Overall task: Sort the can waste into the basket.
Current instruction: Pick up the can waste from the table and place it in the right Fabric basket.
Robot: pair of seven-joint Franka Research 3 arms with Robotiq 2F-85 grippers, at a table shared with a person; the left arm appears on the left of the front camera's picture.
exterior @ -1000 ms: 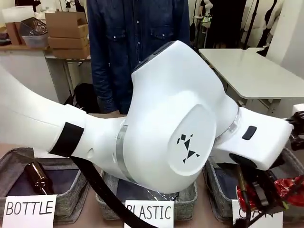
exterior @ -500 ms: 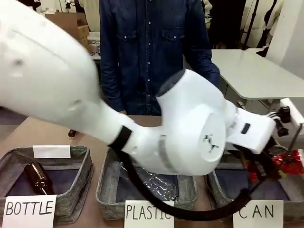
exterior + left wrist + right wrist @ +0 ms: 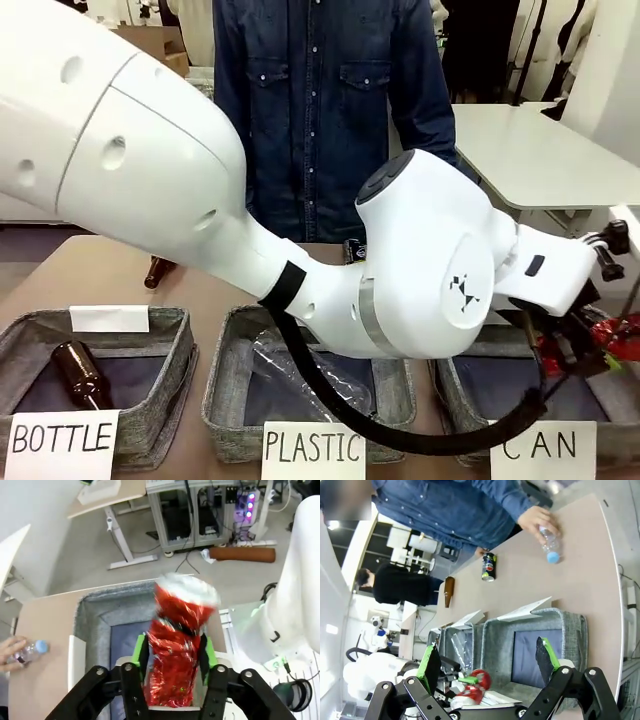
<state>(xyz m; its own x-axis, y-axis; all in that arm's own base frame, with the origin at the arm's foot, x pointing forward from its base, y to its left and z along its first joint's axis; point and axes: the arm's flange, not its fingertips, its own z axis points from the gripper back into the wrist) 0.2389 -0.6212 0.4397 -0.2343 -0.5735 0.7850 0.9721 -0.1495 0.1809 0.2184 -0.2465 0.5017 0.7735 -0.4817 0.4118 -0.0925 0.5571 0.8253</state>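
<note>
A red dented can [image 3: 175,655] sits between the green pads of my left gripper [image 3: 174,652], which is open; the can's top is blurred. It hangs over the grey basket [image 3: 95,615] signed "CAN" [image 3: 540,447]. From the front, my left arm reaches across to the right with the red can [image 3: 605,340] above that basket [image 3: 470,385]. The dark can [image 3: 489,566] lies on its side on the table beyond the baskets. My right gripper [image 3: 487,662] is open and holds nothing, back from the basket [image 3: 570,630].
The "PLASTIC" basket [image 3: 225,380] holds crumpled clear plastic. The "BOTTLE" basket [image 3: 30,335] holds a brown bottle [image 3: 80,372]. Another brown bottle [image 3: 155,270] lies on the table. The person's hand [image 3: 535,519] holds a clear plastic bottle [image 3: 549,542] on the tabletop.
My left arm has swung up and back, uncovering the baskets. The red can has moved from beside the "CAN" sign to above the basket's right side.
</note>
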